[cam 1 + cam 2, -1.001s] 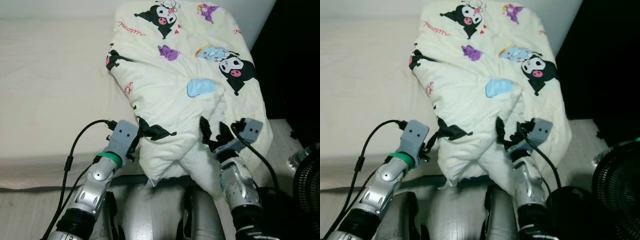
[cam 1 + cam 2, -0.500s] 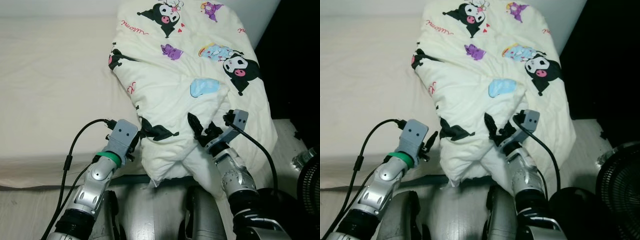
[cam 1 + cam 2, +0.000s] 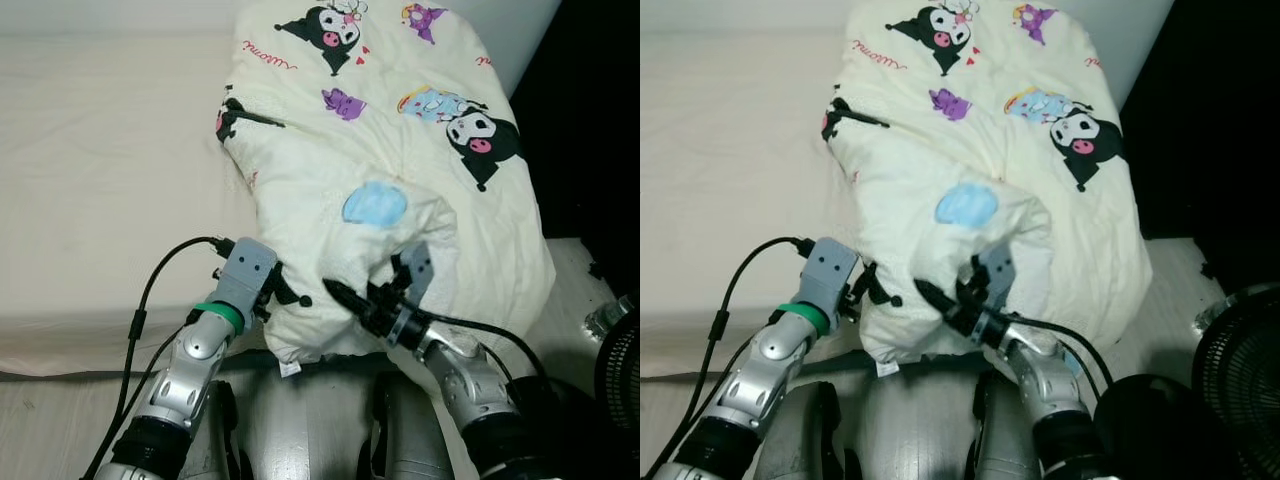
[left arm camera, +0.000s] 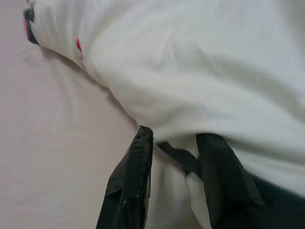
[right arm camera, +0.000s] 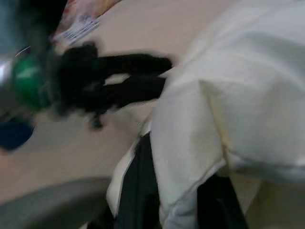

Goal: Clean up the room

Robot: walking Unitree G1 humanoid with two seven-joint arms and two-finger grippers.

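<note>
Lying on the right part of the bed (image 3: 100, 150), the cream quilt (image 3: 400, 120) with cartoon prints reaches from the far edge down to the near edge, where its near end is bunched up just in front of the robot. A light blue print (image 3: 375, 203) sits on top of this raised fold.

The left pincer (image 3: 285, 293) is at the near left corner of the quilt, and its two black fingers (image 4: 128, 181) are slightly apart, as the left wrist view shows, with no fold of the fabric gripped between them. The right pincer (image 3: 345, 297) is at the near edge of the quilt, low and pointing to the left, toward the left pincer. In the right wrist view its fingers (image 5: 138, 191) stand on both sides of a fold of the cream fabric, so it is gripping the quilt. This view is blurred, but the left pincer with its green ring (image 5: 28, 81) can be seen near.

A small white label (image 3: 290, 369) hangs from the near edge of the quilt. At the right, on the floor, the rim of a black fan (image 3: 1235, 380) is in view
</note>
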